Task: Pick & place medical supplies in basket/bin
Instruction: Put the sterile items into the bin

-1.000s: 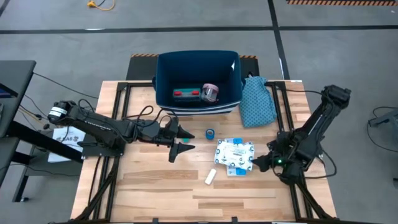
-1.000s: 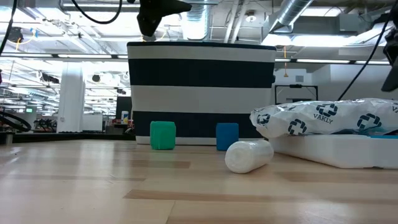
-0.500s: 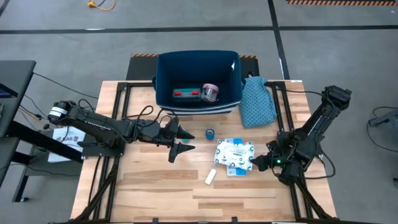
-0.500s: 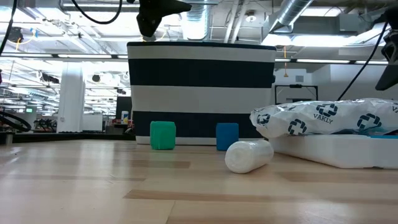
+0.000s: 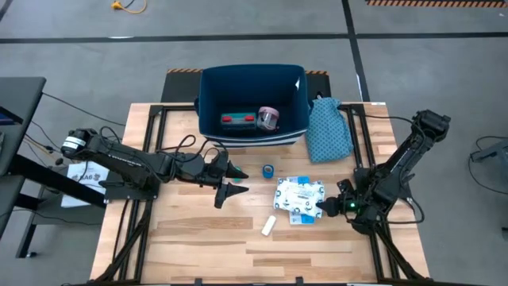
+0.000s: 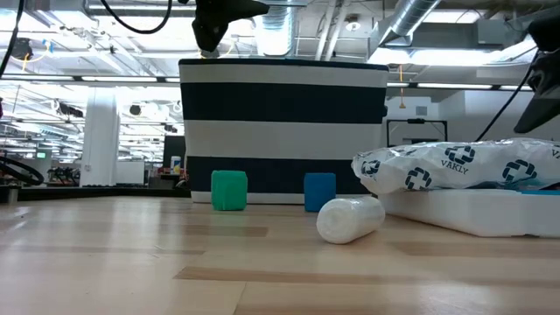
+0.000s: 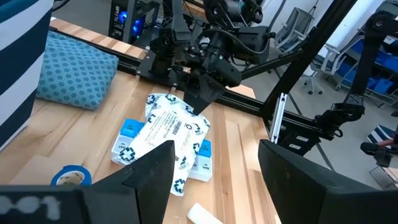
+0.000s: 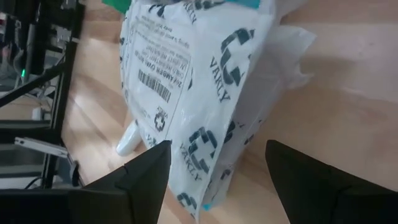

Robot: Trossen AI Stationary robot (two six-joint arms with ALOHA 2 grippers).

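— Two items already lie in the navy bin [image 5: 252, 91]; what now?
— Right gripper [image 5: 324, 208], fingers spread wide and empty, sits at the printed packets [image 5: 299, 196] just in front of the bin. Best to straddle the top packet squarely before closing.
— And the left gripper [image 5: 232, 178]?
— Parted, holding nothing, beside the teal tape roll [image 5: 233, 189].

Left gripper [image 5: 231, 179] seen centre-left of the high view, fingers parted; right gripper [image 5: 321, 208] lower right, fingers spread.
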